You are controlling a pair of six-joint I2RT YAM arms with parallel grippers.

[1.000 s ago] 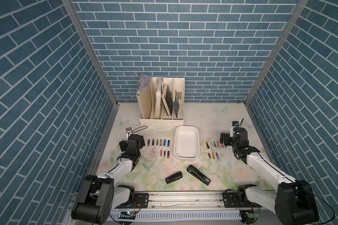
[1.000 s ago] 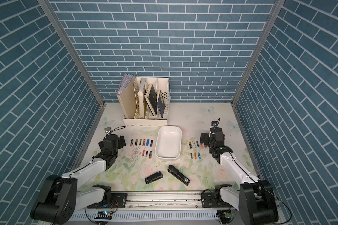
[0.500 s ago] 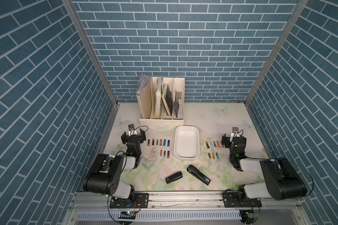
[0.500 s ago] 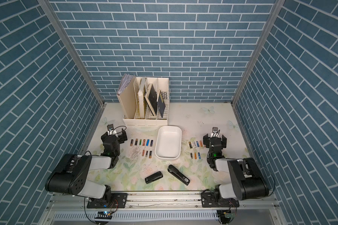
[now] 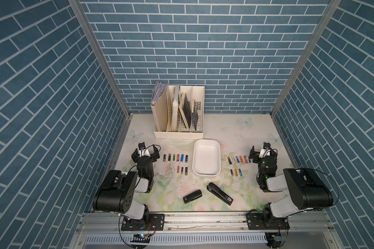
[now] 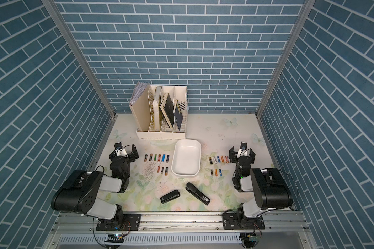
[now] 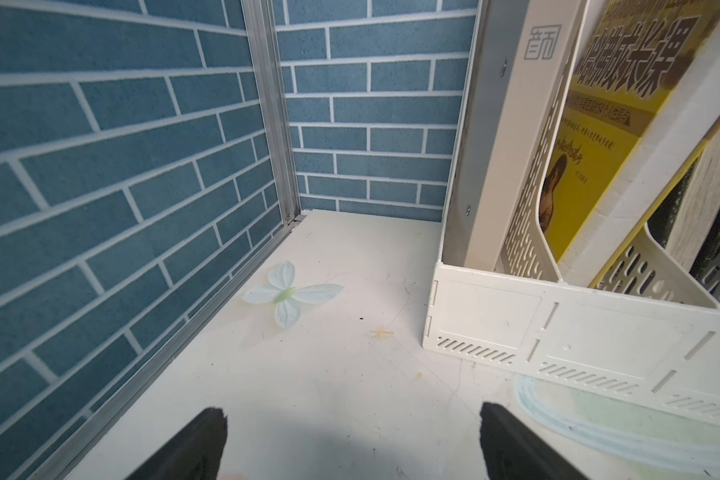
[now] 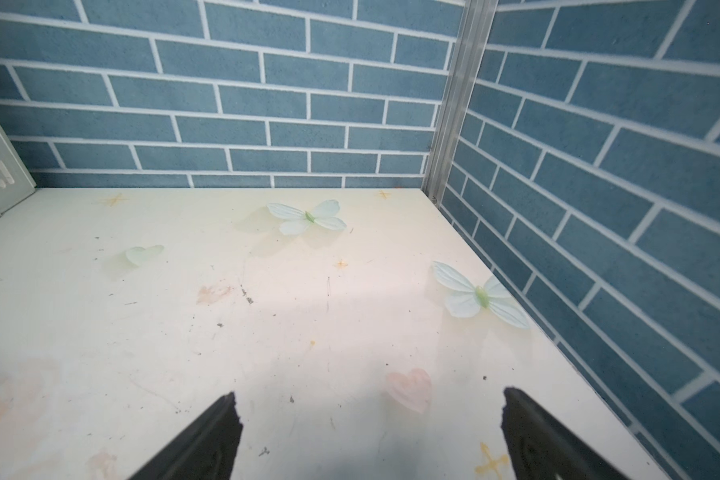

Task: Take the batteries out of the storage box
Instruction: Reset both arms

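The storage box, a shallow white tray, stands mid-table in both top views and holds nothing. Several batteries lie in two short rows on the mat to its left. Several more batteries lie in rows to its right. My left gripper hovers just outside the left rows, open and empty. Just outside the right rows, my right gripper is open and empty too. Neither wrist view shows box or batteries.
A cream file holder with books stands behind the box, close ahead of the left gripper. Two black staplers lie near the front edge. A scatter of loose staples lies beside the left batteries. Brick walls enclose three sides.
Both arms have brought their elbows forward, toward the table. Both grippers have stayed open and empty beside the battery rows.
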